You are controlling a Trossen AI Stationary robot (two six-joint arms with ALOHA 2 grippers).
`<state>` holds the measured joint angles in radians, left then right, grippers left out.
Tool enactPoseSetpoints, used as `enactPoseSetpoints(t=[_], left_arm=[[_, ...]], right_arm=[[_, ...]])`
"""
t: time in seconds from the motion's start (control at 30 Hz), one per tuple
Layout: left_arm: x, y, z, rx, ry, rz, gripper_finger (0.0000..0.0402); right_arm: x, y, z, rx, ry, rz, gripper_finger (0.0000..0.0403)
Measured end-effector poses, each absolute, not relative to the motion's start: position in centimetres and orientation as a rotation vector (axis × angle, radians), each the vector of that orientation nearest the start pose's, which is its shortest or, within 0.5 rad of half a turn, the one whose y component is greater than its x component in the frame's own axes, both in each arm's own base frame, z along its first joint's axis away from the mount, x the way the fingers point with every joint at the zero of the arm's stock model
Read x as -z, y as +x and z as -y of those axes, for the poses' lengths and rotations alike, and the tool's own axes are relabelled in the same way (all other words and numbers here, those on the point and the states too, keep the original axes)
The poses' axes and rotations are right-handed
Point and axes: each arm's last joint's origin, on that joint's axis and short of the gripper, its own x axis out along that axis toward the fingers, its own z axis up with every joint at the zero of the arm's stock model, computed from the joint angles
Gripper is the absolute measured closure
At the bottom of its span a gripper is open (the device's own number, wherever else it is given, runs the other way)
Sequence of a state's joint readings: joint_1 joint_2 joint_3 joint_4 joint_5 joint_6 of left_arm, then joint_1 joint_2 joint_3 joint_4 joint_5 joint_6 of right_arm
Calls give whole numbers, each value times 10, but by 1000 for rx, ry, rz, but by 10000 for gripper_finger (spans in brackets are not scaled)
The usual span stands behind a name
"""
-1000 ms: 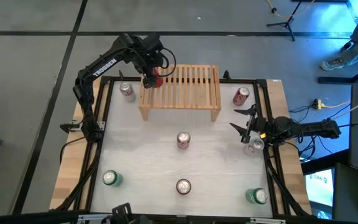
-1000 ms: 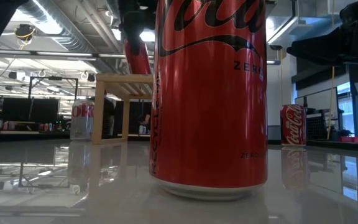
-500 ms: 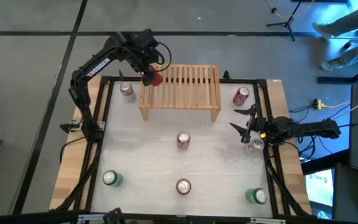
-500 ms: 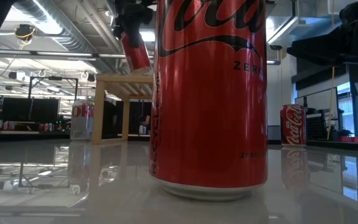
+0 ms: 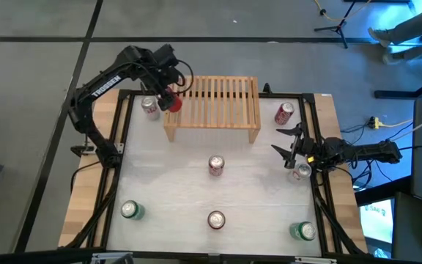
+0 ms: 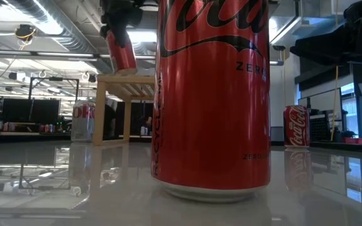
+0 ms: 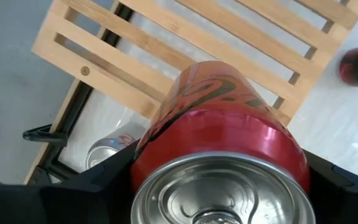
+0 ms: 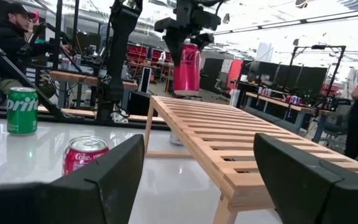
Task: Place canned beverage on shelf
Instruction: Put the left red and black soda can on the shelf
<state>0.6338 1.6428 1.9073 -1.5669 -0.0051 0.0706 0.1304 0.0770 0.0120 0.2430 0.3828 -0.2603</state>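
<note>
My left gripper [image 5: 167, 86] is shut on a red can [image 5: 171, 100], held in the air over the far left corner of the pale wooden slatted shelf [image 5: 215, 106]. The can shows tilted above the shelf in the low view [image 6: 121, 50], and also in the left wrist view [image 7: 222, 143] and the right wrist view [image 8: 187, 68]. My right gripper [image 5: 288, 143] is open and empty at the table's right edge, next to a standing can [image 5: 301, 171]. My left gripper pinches the can's upper end, just below its top rim [image 7: 166, 168], between its two fingers [image 7: 98, 180]. The fingers come from above, pointing down. The can hangs below them, tilted, clear of the shelf [image 7: 166, 50].
A silver can stands left of the shelf [image 5: 150, 108], red cans right of it [image 5: 285, 112] and at mid table [image 5: 216, 165], [image 5: 216, 218]. Green cans stand at the near corners [image 5: 130, 210], [image 5: 305, 231]. A big red can [image 6: 212, 94] fills the low view. People stand beyond the table.
My left gripper has carried the red can toward the table's left edge, from over the shelf's left end out to its left far corner. The can stays tilted and clear of the shelf.
</note>
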Motion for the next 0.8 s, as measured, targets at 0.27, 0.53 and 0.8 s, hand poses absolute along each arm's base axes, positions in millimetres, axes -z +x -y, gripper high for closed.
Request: enactPoseSetpoints(t=[0.27, 0.53, 0.8], left_arm=[[-386, 230, -171, -474, -333, -1316, 89], [-389, 238, -176, -473, -267, -1223, 69], [-391, 241, -178, -447, -204, -1196, 73]], right_arm=[[-188, 98, -2, 274, -221, 149, 104], [-188, 98, -2, 276, -242, 145, 104], [-188, 98, -2, 276, -243, 145, 104]])
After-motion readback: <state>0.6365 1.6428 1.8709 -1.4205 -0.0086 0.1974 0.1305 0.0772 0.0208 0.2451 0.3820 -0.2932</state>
